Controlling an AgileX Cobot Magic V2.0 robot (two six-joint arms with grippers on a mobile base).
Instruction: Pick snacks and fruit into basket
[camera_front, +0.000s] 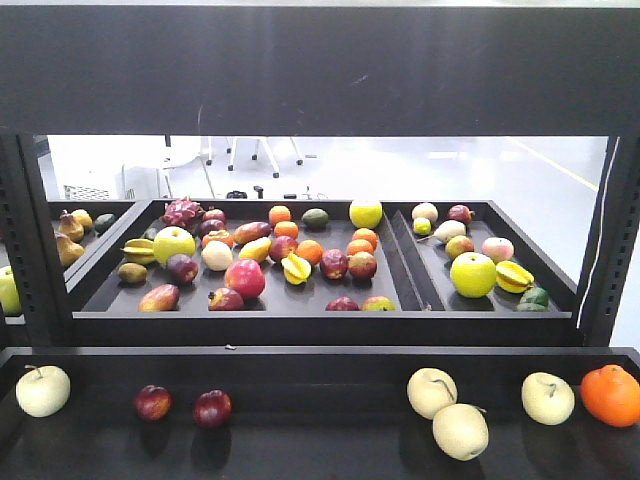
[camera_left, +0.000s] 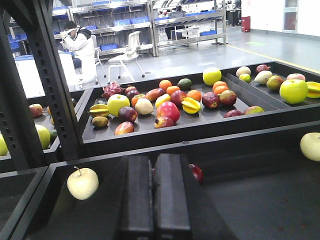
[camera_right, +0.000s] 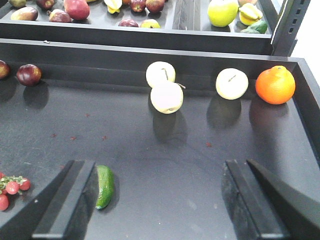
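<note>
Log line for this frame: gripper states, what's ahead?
left gripper: shut, empty | right gripper: open, empty | ahead of left: red fruit | ahead of right: pale apple, untouched

We set the front camera head-on, level with the rear tray (camera_front: 300, 325), the front tray (camera_front: 320, 420) below. The left wrist camera sits low, facing that rear tray obliquely. The right wrist camera looks steeply down, close; it shares the orange (camera_front: 610, 395) with the front view.
</note>
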